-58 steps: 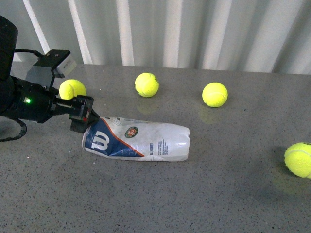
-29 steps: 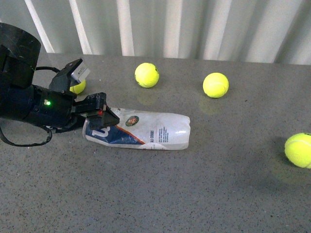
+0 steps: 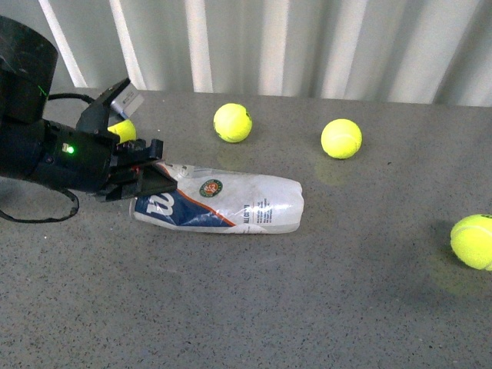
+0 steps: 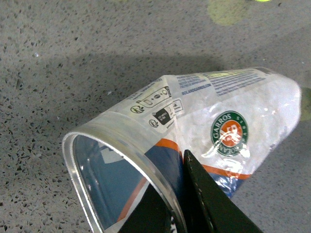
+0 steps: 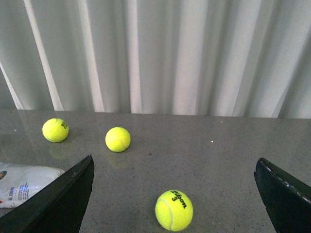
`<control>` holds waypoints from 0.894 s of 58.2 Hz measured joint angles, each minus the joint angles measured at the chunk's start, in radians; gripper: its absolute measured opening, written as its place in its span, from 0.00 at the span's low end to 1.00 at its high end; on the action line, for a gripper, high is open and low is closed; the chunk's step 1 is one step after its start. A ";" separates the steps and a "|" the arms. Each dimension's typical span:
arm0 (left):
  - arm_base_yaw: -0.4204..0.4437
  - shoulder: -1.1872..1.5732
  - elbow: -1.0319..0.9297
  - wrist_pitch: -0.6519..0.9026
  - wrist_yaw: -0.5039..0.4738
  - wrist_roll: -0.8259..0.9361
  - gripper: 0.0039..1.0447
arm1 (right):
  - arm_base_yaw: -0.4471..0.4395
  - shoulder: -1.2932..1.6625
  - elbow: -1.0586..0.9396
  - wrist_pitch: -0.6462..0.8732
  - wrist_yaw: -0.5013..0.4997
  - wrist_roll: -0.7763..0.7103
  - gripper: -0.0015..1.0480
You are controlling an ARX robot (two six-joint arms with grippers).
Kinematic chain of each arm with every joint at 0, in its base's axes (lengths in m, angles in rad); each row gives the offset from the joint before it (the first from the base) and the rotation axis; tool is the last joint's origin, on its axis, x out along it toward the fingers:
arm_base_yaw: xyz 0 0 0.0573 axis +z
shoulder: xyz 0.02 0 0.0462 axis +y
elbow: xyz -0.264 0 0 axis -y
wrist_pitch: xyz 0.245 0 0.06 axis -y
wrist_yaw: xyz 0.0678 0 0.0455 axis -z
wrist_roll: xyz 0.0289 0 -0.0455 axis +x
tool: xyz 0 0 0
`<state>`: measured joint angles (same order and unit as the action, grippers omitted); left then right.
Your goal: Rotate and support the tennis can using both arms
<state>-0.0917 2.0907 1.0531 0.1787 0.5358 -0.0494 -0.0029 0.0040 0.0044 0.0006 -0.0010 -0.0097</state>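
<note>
Grey speckled tabletop, front view: the tennis can lies on its side, its label slightly turned since a second ago as the left gripper moved onto its mouth. Left wrist view: jaws pinch the rim, one inside, one outside. Right wrist view: the right gripper gapes wide, well apart from the can, so support is yet to come.

Soft, even, fairly bright light in front view, with pale smudged shadows and faint yellow-green reflections on the grey tabletop below each tennis ball, white glare on the clear end of the tennis can, and a green indicator glowing on the dark, detail-poor left arm. Left wrist view sharp on the can's label, broad soft shadow across the tabletop beside it. Right wrist view brightest at the pleated white backdrop, fingers of the right hand reduced to black silhouettes.
</note>
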 joint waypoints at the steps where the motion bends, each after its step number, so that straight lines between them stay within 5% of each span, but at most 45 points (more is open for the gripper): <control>1: 0.000 -0.014 0.000 -0.014 -0.003 0.008 0.04 | 0.000 0.000 0.000 0.000 0.000 0.000 0.93; 18: -0.010 -0.285 0.100 -0.346 -0.145 0.362 0.03 | 0.000 0.000 0.000 0.000 0.000 0.000 0.93; 35: -0.141 -0.502 0.230 -0.661 -0.297 1.017 0.03 | 0.000 0.000 0.000 0.000 0.000 0.000 0.93; 52: -0.231 -0.500 0.189 -0.591 -0.456 1.355 0.03 | 0.000 0.000 0.000 0.000 0.000 0.000 0.93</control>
<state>-0.3225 1.5906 1.2423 -0.4126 0.0795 1.3052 -0.0029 0.0040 0.0048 0.0006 -0.0010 -0.0101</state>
